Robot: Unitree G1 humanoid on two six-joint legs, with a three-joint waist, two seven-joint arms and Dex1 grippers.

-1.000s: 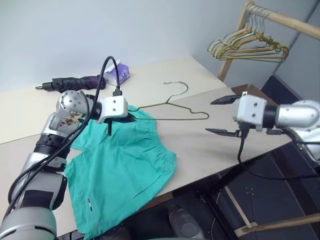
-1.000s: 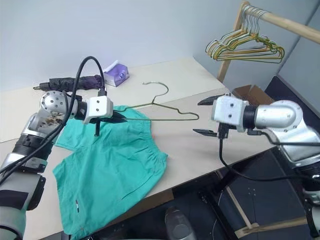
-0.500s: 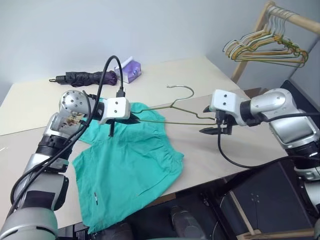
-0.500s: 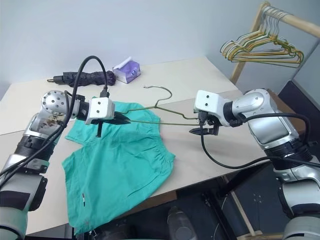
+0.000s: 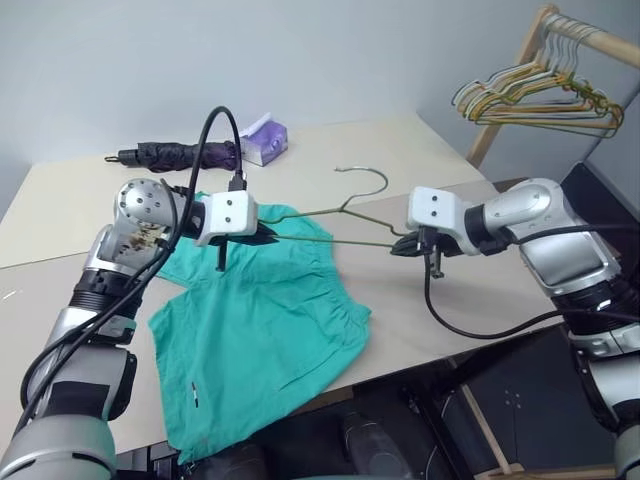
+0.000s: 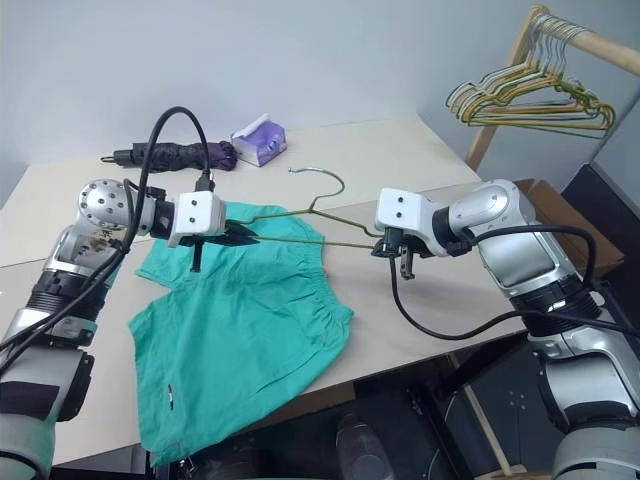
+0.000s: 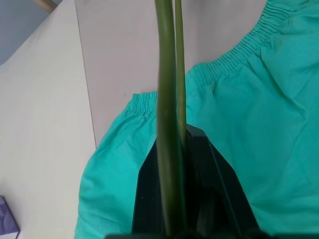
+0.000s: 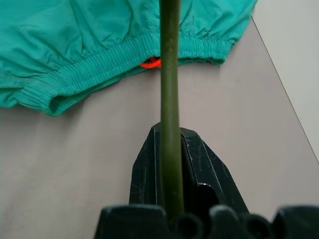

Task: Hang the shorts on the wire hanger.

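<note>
The teal-green shorts (image 5: 262,322) lie flat on the table, waistband toward the right, one leg hanging over the front edge. The thin olive wire hanger (image 5: 340,214) is held level just above the waistband, hook (image 6: 322,180) pointing away from me. My left gripper (image 5: 268,236) is shut on the hanger's left corner, its two wires running out between the fingers (image 7: 149,189). My right gripper (image 5: 403,246) is shut on the hanger's right corner; its wrist view shows the wire (image 8: 169,99) clamped between the fingers (image 8: 144,174), with the waistband (image 8: 99,64) and a small orange tag beyond.
A folded dark umbrella (image 5: 170,154) and a purple tissue pack (image 5: 264,140) lie at the table's far side. A wooden rack (image 5: 570,30) at the right holds bunched yellow, green and white hangers (image 5: 520,95). The table's front edge (image 5: 440,350) drops off below the right arm.
My right gripper came in leftward and down over the table, and closed on the hanger's right corner. The left gripper kept its hold. The camera has swung.
</note>
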